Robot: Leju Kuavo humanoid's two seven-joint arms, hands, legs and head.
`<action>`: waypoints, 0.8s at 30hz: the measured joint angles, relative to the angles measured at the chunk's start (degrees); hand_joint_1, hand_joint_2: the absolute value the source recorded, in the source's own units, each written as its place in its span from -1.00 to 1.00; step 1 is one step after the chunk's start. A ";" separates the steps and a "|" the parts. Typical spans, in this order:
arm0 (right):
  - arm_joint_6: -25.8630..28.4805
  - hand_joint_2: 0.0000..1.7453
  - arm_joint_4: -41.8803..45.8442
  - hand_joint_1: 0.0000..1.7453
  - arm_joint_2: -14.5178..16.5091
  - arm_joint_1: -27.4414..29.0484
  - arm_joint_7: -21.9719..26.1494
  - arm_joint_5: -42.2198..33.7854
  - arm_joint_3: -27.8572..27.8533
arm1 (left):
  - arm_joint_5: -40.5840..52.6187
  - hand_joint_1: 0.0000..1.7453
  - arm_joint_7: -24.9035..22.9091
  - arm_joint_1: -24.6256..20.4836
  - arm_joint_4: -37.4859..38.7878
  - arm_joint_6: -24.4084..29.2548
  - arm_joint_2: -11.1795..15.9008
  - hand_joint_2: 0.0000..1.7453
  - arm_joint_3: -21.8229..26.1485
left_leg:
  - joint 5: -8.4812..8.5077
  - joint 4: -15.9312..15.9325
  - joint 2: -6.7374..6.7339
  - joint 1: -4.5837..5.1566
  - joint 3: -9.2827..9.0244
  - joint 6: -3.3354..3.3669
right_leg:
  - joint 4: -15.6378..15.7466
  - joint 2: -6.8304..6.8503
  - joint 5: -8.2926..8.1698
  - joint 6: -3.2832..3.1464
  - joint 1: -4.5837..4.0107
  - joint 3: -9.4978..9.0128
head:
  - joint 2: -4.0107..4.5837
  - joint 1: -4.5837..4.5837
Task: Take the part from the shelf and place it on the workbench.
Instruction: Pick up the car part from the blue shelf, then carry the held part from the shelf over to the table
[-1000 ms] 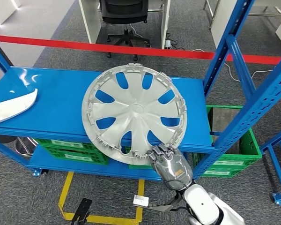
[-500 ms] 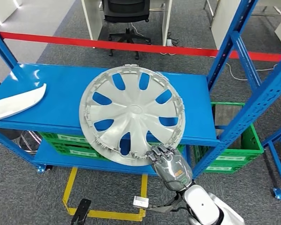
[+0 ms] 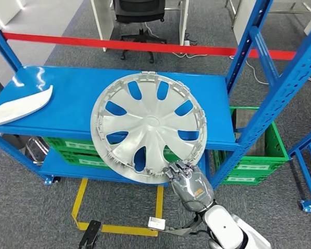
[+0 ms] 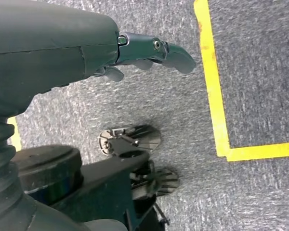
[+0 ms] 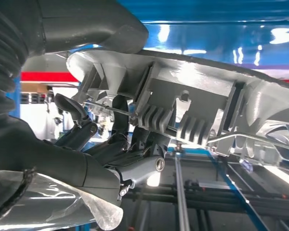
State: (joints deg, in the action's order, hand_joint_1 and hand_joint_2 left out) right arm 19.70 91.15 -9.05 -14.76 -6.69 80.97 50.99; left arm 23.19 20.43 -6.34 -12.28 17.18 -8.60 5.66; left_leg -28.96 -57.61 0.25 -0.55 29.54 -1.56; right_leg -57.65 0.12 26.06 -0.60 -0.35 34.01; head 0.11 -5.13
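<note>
White curved panel (image 3: 18, 110) is seen at far left of the blue shelf (image 3: 68, 104), well apart from the task part. Wheel cover (image 3: 148, 125), silver w/ spoke cutouts, is seen mid-shelf, near rim overhanging the front edge. That near rim is grasped by the right robot hand (image 3: 185, 179): thumb on top, fingers (image 5: 99, 139) hooked under by the clips in the right wrist view. Left robot hand (image 4: 150, 50) is released, nothing held, hanging over carpet & yellow floor tape (image 4: 214, 86). For a clean lift-off, the grip should be kept firm & the cover drawn out level toward the robot, clear of the upright (image 3: 255, 98) at right; a one-sided hold on such a wide disc is judged prone to sag or twist.
</note>
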 joint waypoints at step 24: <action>0.19 1.00 0.07 1.00 -0.08 0.22 -0.36 0.03 -0.05 | 0.31 -1.00 0.01 0.12 0.00 0.19 -0.28 1.00 0.40 | -4.81 -14.49 -0.20 -0.08 10.01 -0.50 | 3.34 0.34 0.09 -1.20 0.12 -2.97 | 0.00 0.07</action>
State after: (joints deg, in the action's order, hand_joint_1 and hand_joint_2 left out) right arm 19.89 91.23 -9.13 -14.54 -7.05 81.01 50.94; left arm 23.50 20.44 -6.21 -12.28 17.38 -8.88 6.06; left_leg -33.77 -72.10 0.06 -0.63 39.55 -2.07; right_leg -54.31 0.46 26.15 -1.79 -0.23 31.05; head 0.11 -5.06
